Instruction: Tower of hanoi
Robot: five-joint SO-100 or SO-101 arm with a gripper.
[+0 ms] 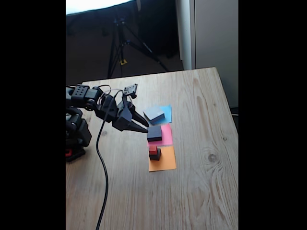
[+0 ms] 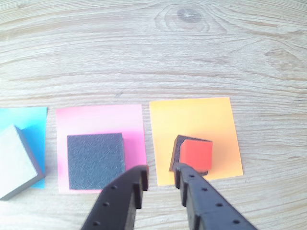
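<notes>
The wooden counter (image 1: 192,191) fills the middle of the fixed view, its left and right parts cut off by black bars. Three paper squares lie in a row on it: blue (image 2: 33,124), pink (image 2: 96,120) and orange (image 2: 192,120). The largest block (image 2: 14,163), glaring pale, sits on the blue square at the left edge of the wrist view, partly cut off. The middle block (image 2: 95,160), dark grey and grainy, rests on the pink square. The smallest dark block (image 2: 175,151) stands on the orange square, mostly hidden beneath the red cube (image 2: 195,154) stacked on it. The end effector (image 2: 159,181) enters from the bottom of the wrist view, released, fingers slightly apart, grasping nothing. No writing is legible.
</notes>
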